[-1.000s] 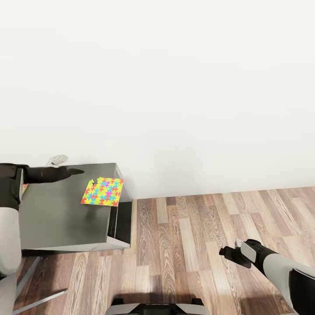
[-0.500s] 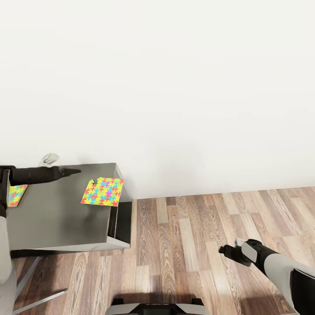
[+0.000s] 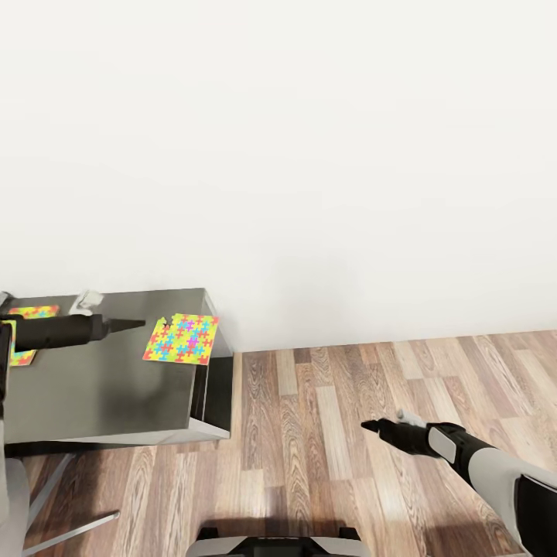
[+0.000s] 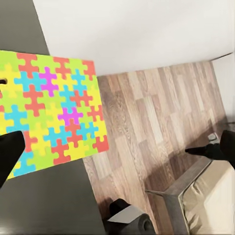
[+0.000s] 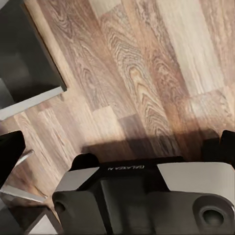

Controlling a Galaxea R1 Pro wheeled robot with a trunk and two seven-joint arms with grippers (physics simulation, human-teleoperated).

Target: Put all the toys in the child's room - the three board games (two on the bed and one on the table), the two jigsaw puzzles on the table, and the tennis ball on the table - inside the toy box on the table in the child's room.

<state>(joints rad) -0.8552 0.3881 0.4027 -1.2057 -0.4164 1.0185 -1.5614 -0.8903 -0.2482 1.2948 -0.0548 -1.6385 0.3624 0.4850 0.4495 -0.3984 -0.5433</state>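
One jigsaw puzzle [image 3: 182, 339], a bright mat of interlocking pieces, lies at the right end of the table's dark grey side unit [image 3: 100, 387], near the wall. The second jigsaw puzzle [image 3: 29, 312] lies at the left edge, partly behind my left arm. My left gripper [image 3: 138, 323] hovers just left of the first puzzle [image 4: 49, 112], pointing at it, fingers spread wide with nothing between them. My right gripper [image 3: 373, 425] hangs open over the wooden floor, far right of the table. The board games, tennis ball and toy box are out of view.
A white wall runs behind the table. Wood plank floor [image 3: 348, 402] stretches to the right of the unit. A corner of the bed [image 4: 205, 196], with its beige mattress and dark frame, shows in the left wrist view. My base [image 5: 142, 196] stands below the right gripper.
My left arm has dropped and drawn back leftward, uncovering the second puzzle. The right gripper has swung to point left and reached further that way. The puzzles have not moved.
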